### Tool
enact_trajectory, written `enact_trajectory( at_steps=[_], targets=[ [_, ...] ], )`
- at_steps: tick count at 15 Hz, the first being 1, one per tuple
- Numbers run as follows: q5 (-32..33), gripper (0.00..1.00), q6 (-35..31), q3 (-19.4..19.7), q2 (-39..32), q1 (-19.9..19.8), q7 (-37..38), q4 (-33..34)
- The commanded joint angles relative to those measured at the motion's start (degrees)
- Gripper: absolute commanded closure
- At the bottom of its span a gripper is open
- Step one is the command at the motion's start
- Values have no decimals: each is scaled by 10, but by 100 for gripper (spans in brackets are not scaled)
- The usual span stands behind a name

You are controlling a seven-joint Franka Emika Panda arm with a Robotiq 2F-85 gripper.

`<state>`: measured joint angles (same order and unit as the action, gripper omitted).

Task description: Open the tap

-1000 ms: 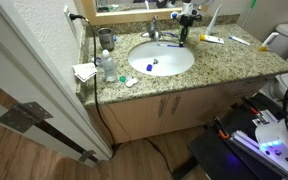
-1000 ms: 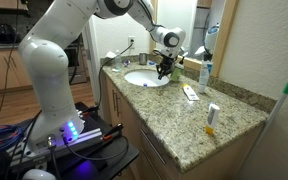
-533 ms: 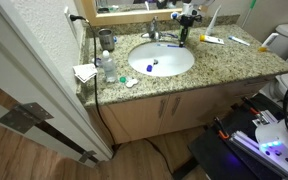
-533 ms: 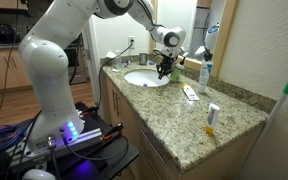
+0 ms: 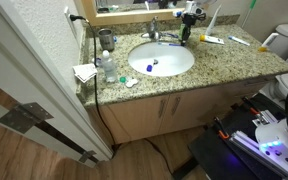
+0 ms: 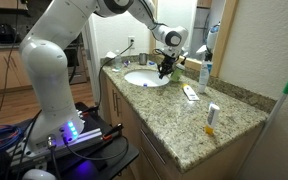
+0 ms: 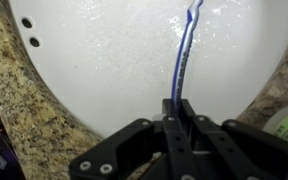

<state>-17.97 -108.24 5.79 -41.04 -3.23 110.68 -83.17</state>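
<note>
tool: the tool (image 7: 179, 104) has its two fingers nearly shut with a small gap at the tips; in the wrist view it comes in from the bottom edge and points down into the basin.
at the tips: a thin blue-and-white stick (image 7: 184, 50) runs from the fingertips away across the white bowl; i cannot tell whether the tips touch it or pinch it.
tool in the room: in both exterior views the tool (image 6: 164, 72) hangs low over the far right rim of the basin, close to the mirror wall.
arm: the white arm (image 6: 59, 50) reaches over the bench from its base on the floor side.
tap: the tap (image 5: 153, 33) stands at the far edge of the basin, in the middle, just left of the tool; its spout points toward the bowl. no water shows in the bowl.
basin: the basin (image 5: 179, 65) is white, oval and set into the bench; two overflow holes (image 7: 30, 32) show on its wall, and a small blue thing (image 5: 152, 66) lies inside.
bench: speckled granite bench (image 5: 234, 62); two tubes (image 5: 212, 39) lie on its far right part, and a clear bottle (image 5: 106, 68) stands to the left of the basin.
</note>
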Motion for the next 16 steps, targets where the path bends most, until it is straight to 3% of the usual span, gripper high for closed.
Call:
enact_trajectory(
  at_steps=[1,16],
  targets=[
    [-5,98,9,-8,34,-12,-43,-38],
    [33,98,-52,8,57,3,-54,-75]
  ],
)
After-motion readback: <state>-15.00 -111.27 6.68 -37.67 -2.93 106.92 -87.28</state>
